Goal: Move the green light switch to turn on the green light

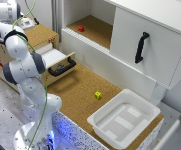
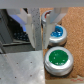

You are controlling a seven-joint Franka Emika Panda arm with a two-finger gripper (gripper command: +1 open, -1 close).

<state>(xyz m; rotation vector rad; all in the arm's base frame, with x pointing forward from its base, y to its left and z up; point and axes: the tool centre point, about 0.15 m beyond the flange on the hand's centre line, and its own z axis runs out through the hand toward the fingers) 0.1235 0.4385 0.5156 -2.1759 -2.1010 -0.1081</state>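
Observation:
On top of the wooden box at the exterior view's left, my gripper hangs low. The wrist view shows a round green light in a metal ring, with a matching blue one beside it. My gripper points down just beside the blue one, and its blurred fingers stand a narrow gap apart with nothing between them. The green light does not look lit. I cannot make out a separate green light switch in either view.
A drawer with a black handle stands pulled out of the box. A red block lies on the shelf and a yellow-green block on the cork table. There is a white tray at front right and a cabinet door with a black handle.

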